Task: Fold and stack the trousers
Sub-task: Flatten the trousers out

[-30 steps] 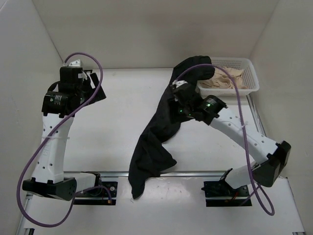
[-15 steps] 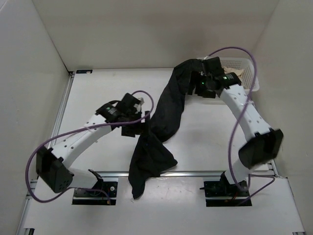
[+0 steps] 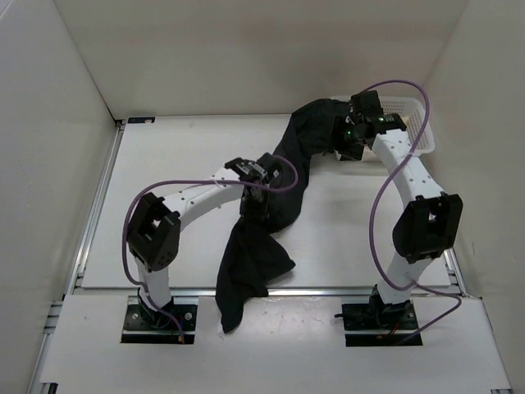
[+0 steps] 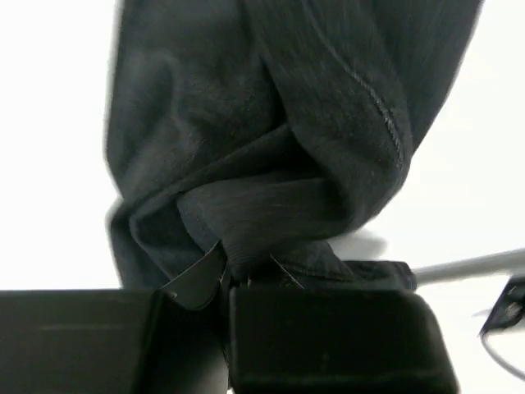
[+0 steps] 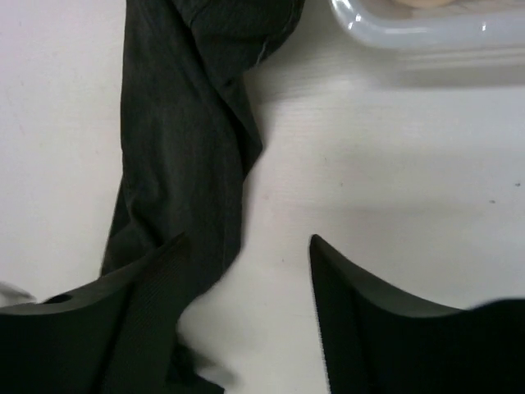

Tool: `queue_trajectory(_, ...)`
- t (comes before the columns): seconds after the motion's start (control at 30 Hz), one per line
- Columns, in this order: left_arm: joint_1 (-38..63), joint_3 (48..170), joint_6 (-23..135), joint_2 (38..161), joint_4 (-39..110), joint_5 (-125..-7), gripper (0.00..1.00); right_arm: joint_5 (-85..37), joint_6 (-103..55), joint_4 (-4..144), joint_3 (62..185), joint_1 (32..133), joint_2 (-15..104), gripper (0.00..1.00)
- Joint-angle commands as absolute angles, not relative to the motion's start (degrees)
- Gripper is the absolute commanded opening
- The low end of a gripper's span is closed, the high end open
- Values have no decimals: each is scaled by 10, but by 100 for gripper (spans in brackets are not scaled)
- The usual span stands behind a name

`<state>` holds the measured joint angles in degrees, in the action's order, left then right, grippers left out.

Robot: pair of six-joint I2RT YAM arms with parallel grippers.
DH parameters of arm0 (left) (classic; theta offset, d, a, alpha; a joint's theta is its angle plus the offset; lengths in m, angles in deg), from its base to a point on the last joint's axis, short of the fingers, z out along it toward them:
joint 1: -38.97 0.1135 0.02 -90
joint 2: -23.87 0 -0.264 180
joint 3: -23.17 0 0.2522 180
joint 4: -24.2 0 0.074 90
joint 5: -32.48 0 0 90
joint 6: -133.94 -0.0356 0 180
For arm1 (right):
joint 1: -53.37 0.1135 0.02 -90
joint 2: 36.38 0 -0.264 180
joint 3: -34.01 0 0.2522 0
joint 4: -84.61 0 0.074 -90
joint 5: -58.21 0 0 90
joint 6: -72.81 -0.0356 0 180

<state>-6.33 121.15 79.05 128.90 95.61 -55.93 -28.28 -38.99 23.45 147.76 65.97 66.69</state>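
My left gripper (image 4: 225, 283) is clamped tight on the long black soft-fabric trousers (image 3: 291, 160) mid-length. My right gripper (image 5: 246, 240) is apart-jawed and empty, beside their far end.

One pair of black trousers (image 3: 246, 271) is counted, and one table (image 3: 180, 148). Two arms are counted, the left arm (image 3: 193, 197) and the right arm (image 3: 406, 176). Two grippers are counted, the left gripper (image 4: 225, 287) and the right gripper (image 5: 246, 240). One white basket (image 3: 408, 102) is seen at the far right; the pale items in it cannot be counted. Two purple cables (image 3: 372, 217) are counted, one per arm.
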Motion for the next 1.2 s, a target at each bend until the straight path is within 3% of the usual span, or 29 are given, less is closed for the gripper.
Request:
queue_trajectory(0.0,-22,1333,762,1251,1047,-446,10,-276,-375,245,1438,659,588,60)
queue_trajectory(0.07,19,1414,742,1218,1084,-404,10,-282,-375,256,1403,654,555,47)
queue_trajectory(0.1,35,1436,733,1204,1095,-404,10,-282,-375,269,1397,654,549,24)
queue_trajectory(0.17,85,1486,719,1177,1095,-421,10,-269,-375,274,1397,638,549,13)
queue_trajectory(0.2,102,1499,714,1155,1095,-433,10,-262,-375,274,1413,637,555,13)
queue_trajectory(0.3,153,1540,707,1133,1100,-482,10,-215,-375,274,1459,637,593,50)
queue_trajectory(0.33,161,1547,707,1133,1100,-491,10,-209,-375,274,1473,643,619,79)
queue_trajectory(0.43,175,1558,701,1133,1106,-524,10,-191,-381,274,1524,655,678,100)
queue_trajectory(0.77,209,1546,696,1116,1112,-535,10,-97,-483,303,1689,679,878,100)
queue_trajectory(1.07,225,1523,696,1105,1117,-521,10,-148,-551,338,1696,756,968,100)
queue_trajectory(1.17,238,1517,696,1105,1117,-521,10,-175,-572,338,1747,756,1010,93)
